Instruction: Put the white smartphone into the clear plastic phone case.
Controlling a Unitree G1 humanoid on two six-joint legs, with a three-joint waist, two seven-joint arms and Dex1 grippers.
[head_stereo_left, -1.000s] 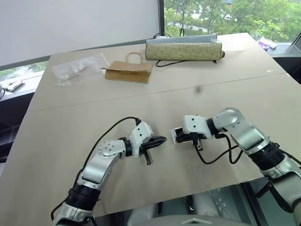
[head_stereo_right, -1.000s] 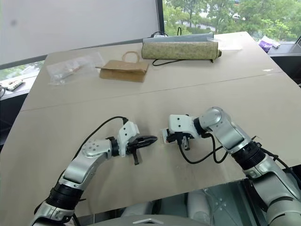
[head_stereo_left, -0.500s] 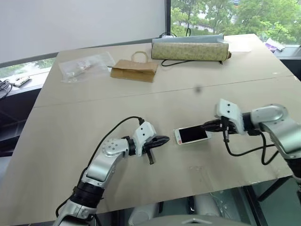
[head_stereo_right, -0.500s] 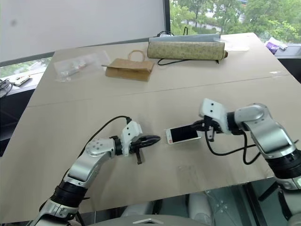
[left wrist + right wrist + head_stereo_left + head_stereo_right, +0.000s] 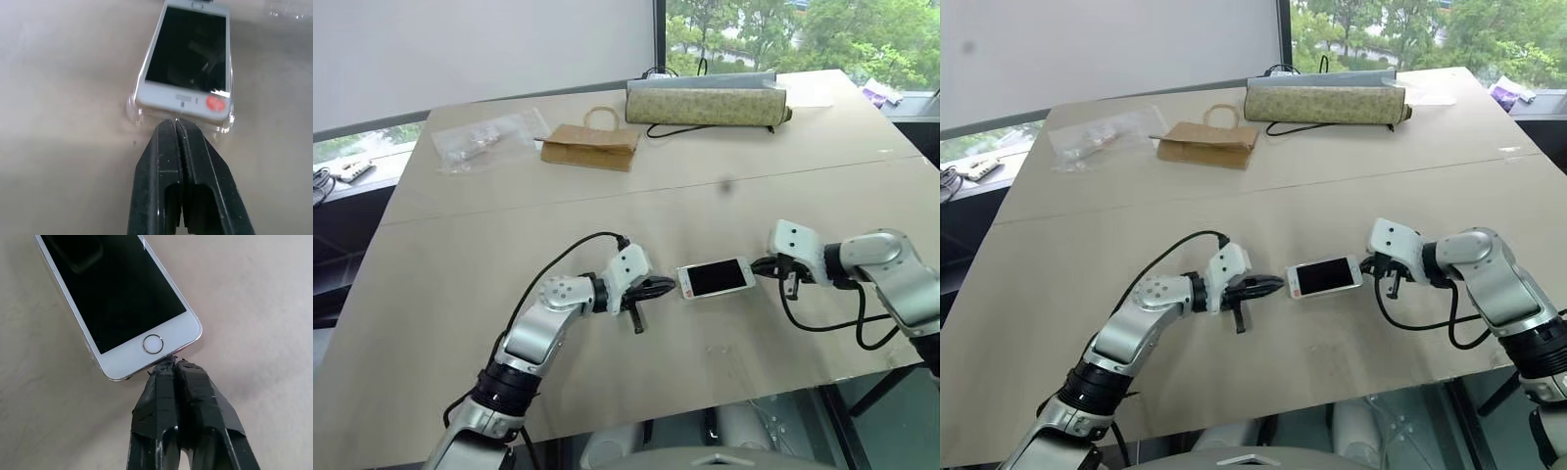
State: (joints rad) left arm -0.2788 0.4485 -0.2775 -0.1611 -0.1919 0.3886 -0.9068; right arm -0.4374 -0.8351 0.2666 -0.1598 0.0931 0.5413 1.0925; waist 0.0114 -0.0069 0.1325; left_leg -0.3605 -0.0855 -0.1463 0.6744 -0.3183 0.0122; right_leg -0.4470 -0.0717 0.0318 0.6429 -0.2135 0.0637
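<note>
- Two grippers are set at opposite short ends of the white smartphone (image 5: 716, 278), which lies flat and screen-up on the tan table (image 5: 509, 235).
- Left gripper (image 5: 175, 128): its jaws are pressed fully together, with no gap between the black fingers (image 5: 161, 171), and nothing is held between them.
- The closed tips of the left gripper are seen just at the phone's near short end, the one with the earpiece slot and a small red sticker (image 5: 215, 103); whether they actually touch cannot be told.
- A thin transparent rim is visible around that end of the phone, just ahead of the left tips; it is read as the clear plastic phone case (image 5: 133, 110), with the phone lying in or on it. How fully the phone is seated cannot be told.
- Right gripper (image 5: 168, 363): its jaws are likewise closed tight, finger against finger, and nothing is clamped in them.
- The right tips are met by the phone's other short edge, right below the round home button (image 5: 153, 343); contact appears to be made at that edge.
- Between the two sets of closed tips the phone is stretched lengthwise, its black screen facing up.
- Well beyond the jaws, at the far side of the table, a crinkled clear bag (image 5: 481, 140), a brown paper bag (image 5: 591, 145) and a long patterned pouch (image 5: 705, 101) are seen.
</note>
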